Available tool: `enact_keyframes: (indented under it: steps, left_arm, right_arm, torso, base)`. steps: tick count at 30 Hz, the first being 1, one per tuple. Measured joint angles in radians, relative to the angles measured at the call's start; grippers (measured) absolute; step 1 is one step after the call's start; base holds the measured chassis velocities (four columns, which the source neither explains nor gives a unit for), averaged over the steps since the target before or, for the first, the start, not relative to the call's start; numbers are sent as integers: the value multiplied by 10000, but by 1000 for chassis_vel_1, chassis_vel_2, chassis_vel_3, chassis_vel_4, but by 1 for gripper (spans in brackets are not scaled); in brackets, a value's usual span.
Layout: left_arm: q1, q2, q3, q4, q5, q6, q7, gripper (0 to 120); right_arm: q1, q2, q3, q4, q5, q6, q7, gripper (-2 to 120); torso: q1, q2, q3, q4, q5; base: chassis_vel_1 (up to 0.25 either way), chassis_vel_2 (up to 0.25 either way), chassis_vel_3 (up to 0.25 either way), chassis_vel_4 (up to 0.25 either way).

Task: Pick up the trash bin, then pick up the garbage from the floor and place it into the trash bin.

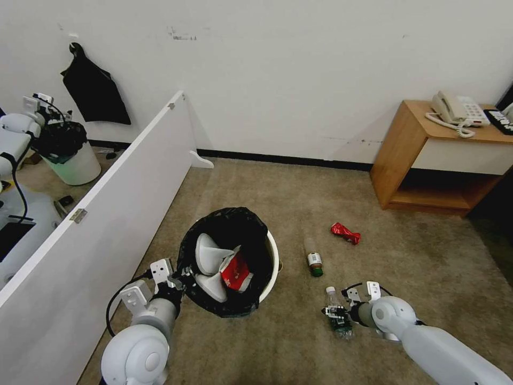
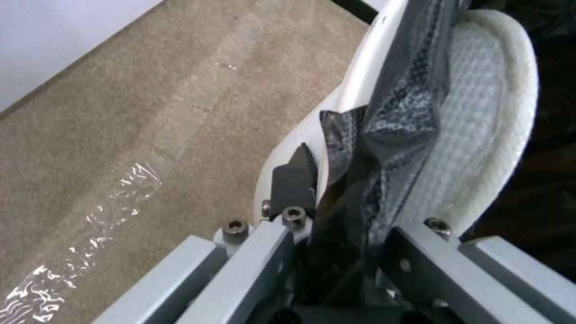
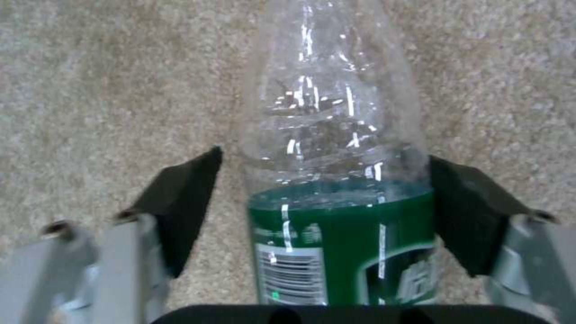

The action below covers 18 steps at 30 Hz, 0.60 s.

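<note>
From the head camera, the round white plastic trash bin lined with a crinkly black bag (image 1: 270,267) sits on the tan carpet floor (image 1: 299,342) near the long white partition board (image 1: 107,214). The left claw (image 1: 179,280) is clamped on the rim nearest that board, so the bin is already in hand. Inside lie two white slippers (image 1: 208,256) and a red-and-white snack packet (image 1: 235,272), so part of the garbage looks collected. Left on the carpet are a clear plastic bottle with a green label (image 1: 336,315), a second white-labelled bottle with a green cap end (image 1: 314,261) lying just beside the bin, and a crushed red wrapper (image 1: 345,233) farther out toward the wooden side table (image 1: 406,155), whose tabletop carries a white telephone (image 1: 454,109). The right claw (image 1: 335,313) is down at the nearer bottle. A plain white wall with a dark skirting closes the room, and a black bag (image 1: 93,88) hangs on it.

From the left wrist, the claw (image 2: 336,189) pinches the black liner and white rim together, with a slipper (image 2: 486,130) pressed against the bag inside.

From the right wrist, the claw (image 3: 324,202) stands wide around the bottle (image 3: 336,180). One dark pad (image 3: 180,202) is clear of it and the other seems to touch, so the grasp is not yet closed.
</note>
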Motion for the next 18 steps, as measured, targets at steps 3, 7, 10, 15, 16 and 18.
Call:
enact_keyframes:
  steps: [3,7,10,15,16,18]
  left_arm:
    - [4,0,-23,0,-1,-6,3,1]
    - [6,3,-31,1,-4,-8,5,1]
    - [6,0,-29,6,-4,-10,6,1]
    - [3,9,-12,25,-7,-24,7,1]
    - [3,9,-12,25,-7,-24,7,1]
    - [3,21,-6,25,-10,-25,8,1]
  right_arm:
    - [7,0,5,-35,-18,16,-6,62]
    - [-9,-1,27,-39,-1,57,-8,46]
    - [-11,7,33,-49,4,67,-13,41]
    - [1,70,55,-125,2,99,-10,26]
    - [1,70,55,-125,2,99,-10,26]
    - [1,84,64,-127,2,106,6,23]
  torso:
    - [0,0,0,-2,-3]
    - [0,0,0,0,-1]
    - [0,0,-1,0,-1]
    - [0,3,-1,-2,-6]
    - [0,3,-1,-2,-6]
    - [0,2,-1,-2,-5]
  base:
    - [0,0,0,0]
    - [0,0,0,0]
    - [0,0,0,0]
    - [0,0,0,0]
    - [0,0,0,0]
    - [0,0,0,0]
